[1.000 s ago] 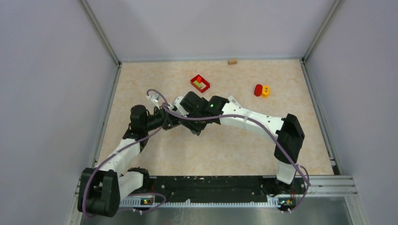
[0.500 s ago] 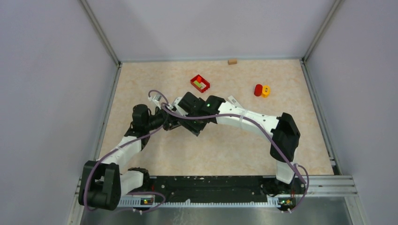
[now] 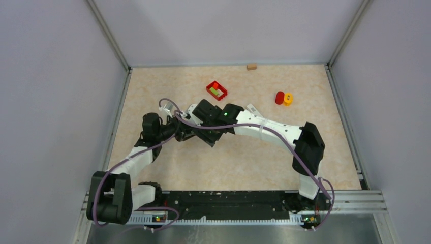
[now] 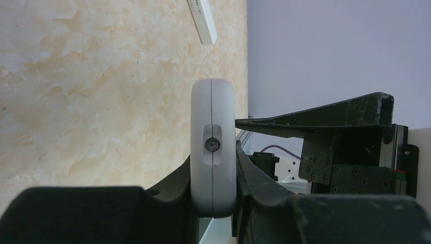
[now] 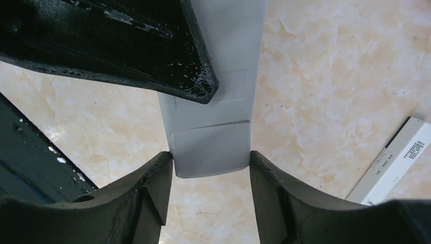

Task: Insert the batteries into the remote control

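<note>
A white remote control stands end-on between the fingers of my left gripper, which is shut on its flat sides. The right wrist view shows the same remote control from its back, with a seam across it near the end. My right gripper straddles that end. Its left fingertip touches a corner and the right one sits a hair off the side, so the jaws are open. Both grippers meet left of centre in the top view. The batteries are out of view.
A flat white strip with a printed label lies on the table beside the remote and also shows as a white strip. Further back stand a red box, a red and yellow piece and a small wooden block.
Both arms have shifted slightly. The left arm's base link has turned a little. The things at the back have not moved.
</note>
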Tool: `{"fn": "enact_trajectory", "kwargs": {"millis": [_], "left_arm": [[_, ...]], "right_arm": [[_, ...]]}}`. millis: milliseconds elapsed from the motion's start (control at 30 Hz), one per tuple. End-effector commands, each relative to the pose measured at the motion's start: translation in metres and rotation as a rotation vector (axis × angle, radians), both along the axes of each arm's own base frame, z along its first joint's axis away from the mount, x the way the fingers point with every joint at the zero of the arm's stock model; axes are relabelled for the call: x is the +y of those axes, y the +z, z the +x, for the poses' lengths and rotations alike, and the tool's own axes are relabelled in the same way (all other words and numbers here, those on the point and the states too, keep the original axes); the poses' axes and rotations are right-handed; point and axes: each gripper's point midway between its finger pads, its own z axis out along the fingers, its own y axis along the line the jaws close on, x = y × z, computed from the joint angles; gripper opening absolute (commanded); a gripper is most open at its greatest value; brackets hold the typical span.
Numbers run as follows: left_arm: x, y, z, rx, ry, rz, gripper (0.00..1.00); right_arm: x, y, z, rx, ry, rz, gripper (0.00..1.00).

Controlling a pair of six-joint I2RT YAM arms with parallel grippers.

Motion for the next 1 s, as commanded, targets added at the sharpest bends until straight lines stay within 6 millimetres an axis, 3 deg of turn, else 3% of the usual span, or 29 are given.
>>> {"fn": "enact_trajectory", "kwargs": {"millis": [0,567,667,800,967], "left_arm": [[-0.011,0.033,-0.017,-0.004,-0.138,-0.108,0.0],[-0.002,0.025,-0.011,0.035,-0.118,-0.111,0.0],[-0.001,0.023,-0.011,0.038,-0.116,-0.106,0.0],[0.001,0.022,-0.008,0.034,-0.108,-0.094,0.0],[0.003,0.022,-0.007,0.025,-0.104,-0.084,0.0]], "right_arm": [[0.018,0.013,0.03,-0.108,-0.056,0.08,0.57],[0.017,0.014,0.035,-0.136,-0.056,0.068,0.65],[0.019,0.017,0.034,-0.133,-0.05,0.081,0.69],[0.027,0.026,0.025,-0.108,-0.009,0.14,0.87],[0.031,0.034,0.013,-0.083,0.032,0.219,0.91]]}}
